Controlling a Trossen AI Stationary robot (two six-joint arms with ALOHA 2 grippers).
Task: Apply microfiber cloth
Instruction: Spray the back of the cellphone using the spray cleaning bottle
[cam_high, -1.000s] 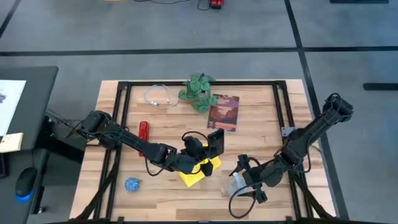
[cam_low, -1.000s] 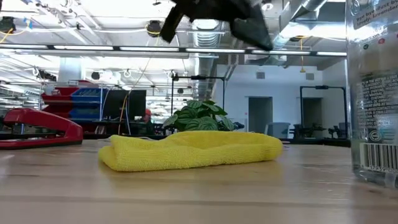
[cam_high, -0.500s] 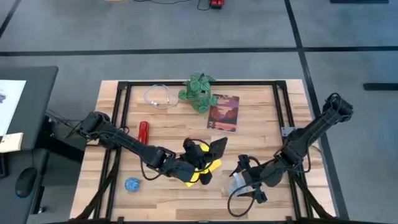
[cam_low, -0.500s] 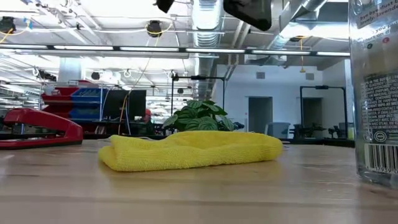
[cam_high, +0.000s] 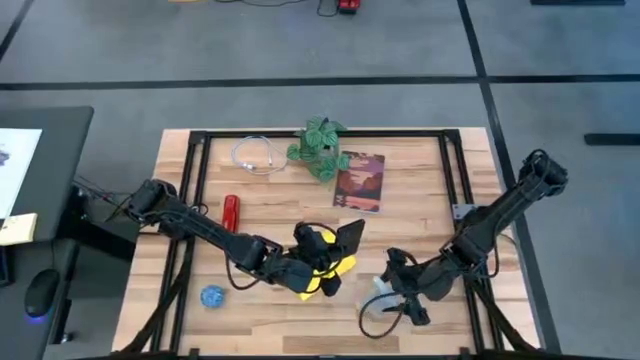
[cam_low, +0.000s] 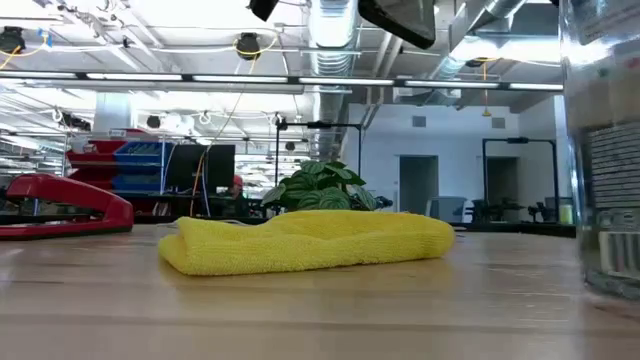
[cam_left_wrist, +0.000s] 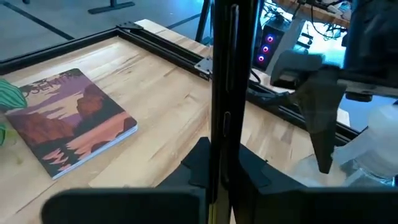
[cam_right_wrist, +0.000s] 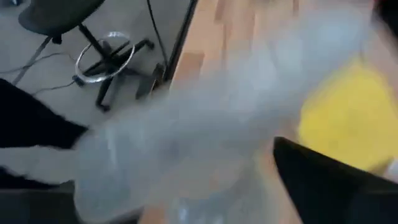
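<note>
The left gripper (cam_high: 335, 250) is clamped on a thin black phone (cam_left_wrist: 222, 93) above the soft yellow cloth (cam_high: 322, 276) at six o'clock. Lower it gently and flat. The right gripper (cam_high: 392, 283) squeezes a clear plastic bottle (cam_low: 605, 150).

bright yellow microfiber cloth (cam_low: 308, 242), folded, flat on the table

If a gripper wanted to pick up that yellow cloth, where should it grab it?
Probably from straight above, pinching the raised fold. The microfiber cloth lies folded into a soft, low mound flat on the table, so no edge offers a grip from the side. Its part toward the spray bottle looks free, while the left gripper, holding a black smartphone upright, hangs over the rest.
</note>
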